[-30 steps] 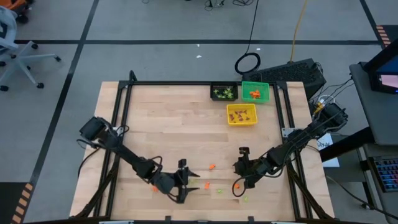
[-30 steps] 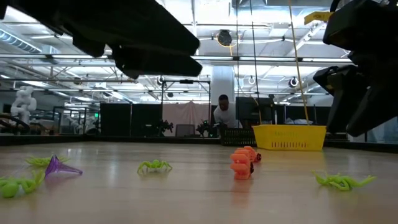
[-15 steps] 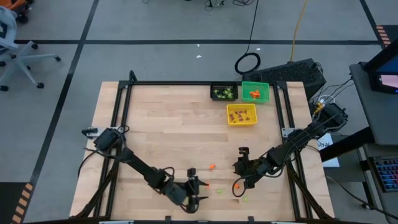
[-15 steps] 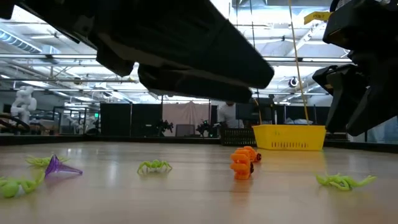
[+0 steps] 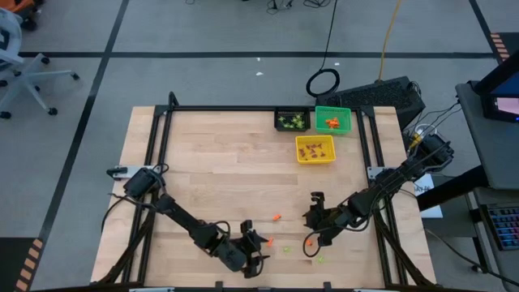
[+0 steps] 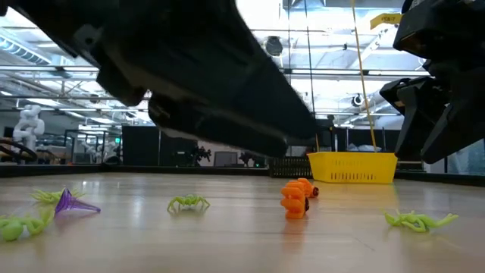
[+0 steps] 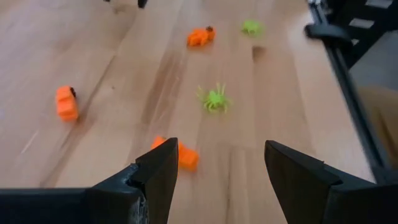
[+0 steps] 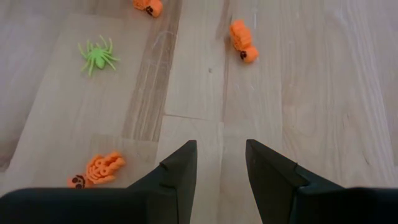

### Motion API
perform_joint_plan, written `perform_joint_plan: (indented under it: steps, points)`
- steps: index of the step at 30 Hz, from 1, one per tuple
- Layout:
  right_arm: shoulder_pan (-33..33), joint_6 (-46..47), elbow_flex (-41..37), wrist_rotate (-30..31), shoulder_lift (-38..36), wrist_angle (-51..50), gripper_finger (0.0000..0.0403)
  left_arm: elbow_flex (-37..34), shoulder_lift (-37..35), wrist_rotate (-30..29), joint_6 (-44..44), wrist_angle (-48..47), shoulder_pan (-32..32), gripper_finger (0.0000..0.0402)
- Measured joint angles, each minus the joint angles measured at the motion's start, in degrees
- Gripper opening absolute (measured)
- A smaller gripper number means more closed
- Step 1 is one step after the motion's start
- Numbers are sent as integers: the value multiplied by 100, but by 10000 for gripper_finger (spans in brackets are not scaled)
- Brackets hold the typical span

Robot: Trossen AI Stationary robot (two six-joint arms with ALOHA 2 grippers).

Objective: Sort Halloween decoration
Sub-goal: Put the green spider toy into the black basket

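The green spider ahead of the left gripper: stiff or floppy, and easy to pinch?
The green spider lies flat with thin splayed legs, so it probably flexes and weighs little. Its low body offers little to pinch, so the open left gripper may nudge it across the smooth wooden table.

left hand [image 5: 258, 251] low near the surface's [image 5: 219, 162] front edge beside an orange trinket [image 5: 268, 242]; right hand [image 5: 312, 228] near another orange trinket [image 5: 309, 241].

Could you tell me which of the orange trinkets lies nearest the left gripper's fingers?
The orange trinket just ahead of the open left gripper, beside one finger; the other orange ones lie farther off.
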Motion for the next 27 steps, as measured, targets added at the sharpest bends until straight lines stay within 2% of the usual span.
perform_joint_plan:
  steps: [3, 11, 17, 22, 27]
  points:
    - [-2, -2, 0, 2, 0, 2, 123, 6, 28, 0, -33, -38, 7, 237]
    - [-2, -2, 0, 2, 0, 2, 123, 4, -105, -181, -45, -1050, -150, 228]
    - [-1, -24, 0, 3, 0, 1, 123, 4, -150, -223, -47, -1729, -218, 185]
    - [-2, -26, 0, 4, 0, 0, 123, 18, -161, -183, -487, -2307, -227, 139]
    - [-1, -26, 0, 2, 0, 0, 123, 17, -163, -160, -481, -2342, -233, 105]
